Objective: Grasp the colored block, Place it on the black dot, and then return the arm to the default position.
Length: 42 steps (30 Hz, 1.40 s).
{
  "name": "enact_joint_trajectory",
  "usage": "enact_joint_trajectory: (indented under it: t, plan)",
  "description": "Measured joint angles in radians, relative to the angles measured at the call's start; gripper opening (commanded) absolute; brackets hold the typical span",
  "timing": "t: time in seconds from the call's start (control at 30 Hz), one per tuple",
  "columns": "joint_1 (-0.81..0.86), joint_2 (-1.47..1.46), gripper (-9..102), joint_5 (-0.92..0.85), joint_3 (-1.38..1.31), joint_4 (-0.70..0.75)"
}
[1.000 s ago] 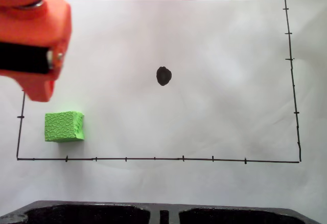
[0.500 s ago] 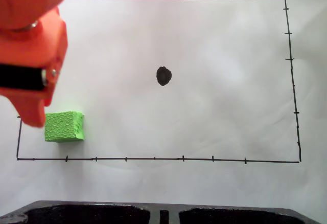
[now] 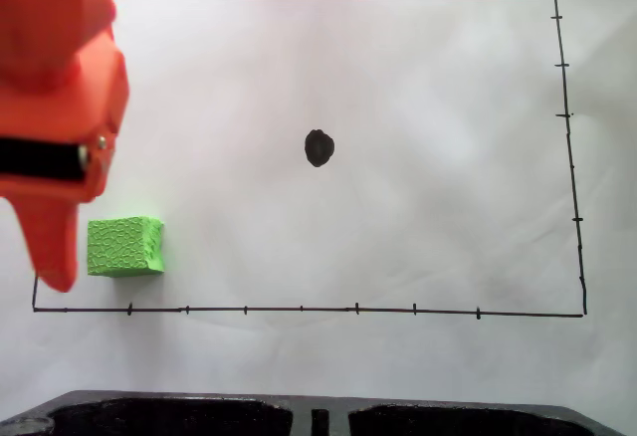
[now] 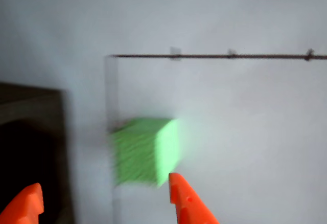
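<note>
Gripper (image 4: 102,198) tips short of block (image 4: 145,151)

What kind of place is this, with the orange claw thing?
Probably a hobby or lab robot test bench: white paper ruled with a hand-drawn frame, a black dot as target, a green block, and an orange gripper approaching it.

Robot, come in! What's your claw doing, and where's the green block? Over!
Gripper open, empty, fingertips spread just short of the green block. Block sits on the paper, away from the black dot. Nothing between block and dot.
</note>
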Motion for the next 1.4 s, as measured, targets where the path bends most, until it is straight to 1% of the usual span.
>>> enact_joint_trajectory:
  t: [0.33,0.97,1.07,1.17,1.2,1.4]
  plan:
    - [-0.002,-0.089,30,-0.014,-0.005,-0.04]
    - [-0.048,-0.216,25,-0.005,-0.091,-0.063]
    - [-0.048,-0.222,22,-0.005,-0.091,-0.064]
    - [-0.054,-0.222,11,-0.005,-0.091,-0.075]
    - [-0.057,-0.225,10,-0.005,-0.091,-0.077]
    - [-0.058,-0.229,8,0.015,-0.098,-0.077]
